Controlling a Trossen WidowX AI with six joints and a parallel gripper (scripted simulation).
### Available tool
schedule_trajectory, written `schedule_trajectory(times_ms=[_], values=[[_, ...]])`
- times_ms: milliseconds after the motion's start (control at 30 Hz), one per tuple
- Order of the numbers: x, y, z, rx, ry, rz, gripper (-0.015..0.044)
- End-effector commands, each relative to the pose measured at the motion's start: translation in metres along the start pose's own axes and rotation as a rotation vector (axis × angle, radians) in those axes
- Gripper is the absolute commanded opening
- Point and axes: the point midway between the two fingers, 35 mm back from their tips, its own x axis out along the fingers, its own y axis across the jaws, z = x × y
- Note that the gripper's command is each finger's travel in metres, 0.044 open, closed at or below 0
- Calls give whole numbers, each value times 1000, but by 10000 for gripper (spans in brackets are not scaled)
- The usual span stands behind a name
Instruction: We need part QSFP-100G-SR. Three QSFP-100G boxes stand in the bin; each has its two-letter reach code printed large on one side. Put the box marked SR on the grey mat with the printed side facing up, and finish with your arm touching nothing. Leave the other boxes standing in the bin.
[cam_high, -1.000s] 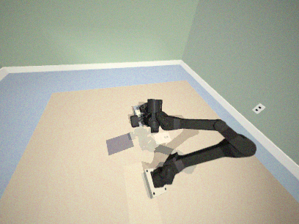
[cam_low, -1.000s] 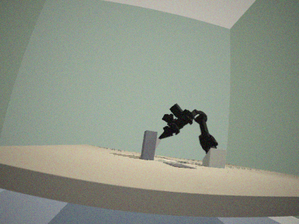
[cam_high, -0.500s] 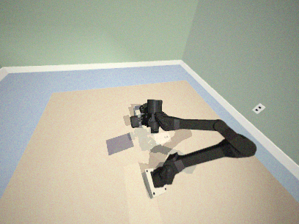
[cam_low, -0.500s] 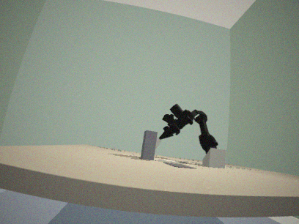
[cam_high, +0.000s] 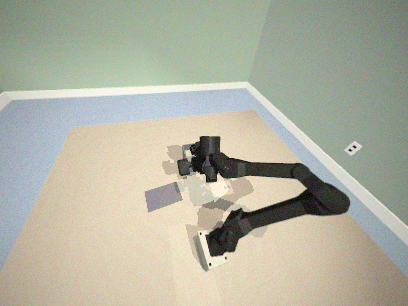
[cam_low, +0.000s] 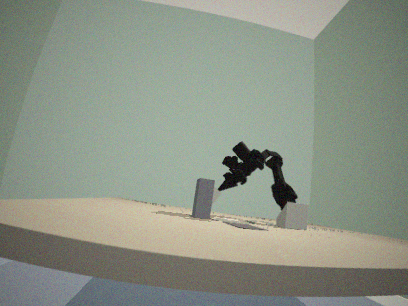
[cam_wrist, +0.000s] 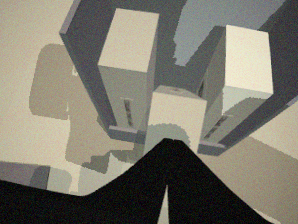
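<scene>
In the wrist view, the black jaws cover the lower part of the middle box (cam_wrist: 177, 112). The small dark prints on the left box (cam_wrist: 124, 95) and the right box (cam_wrist: 247, 62) are too blurred to read. The picture's upper edge cuts the bin (cam_wrist: 87, 65).
</scene>
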Motion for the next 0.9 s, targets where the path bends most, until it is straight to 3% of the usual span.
schedule_trajectory(times_ms=[0,867], values=[[-4,-2,5,8,-2,-5,0],[-17,0,-7,6,-3,0,0]])
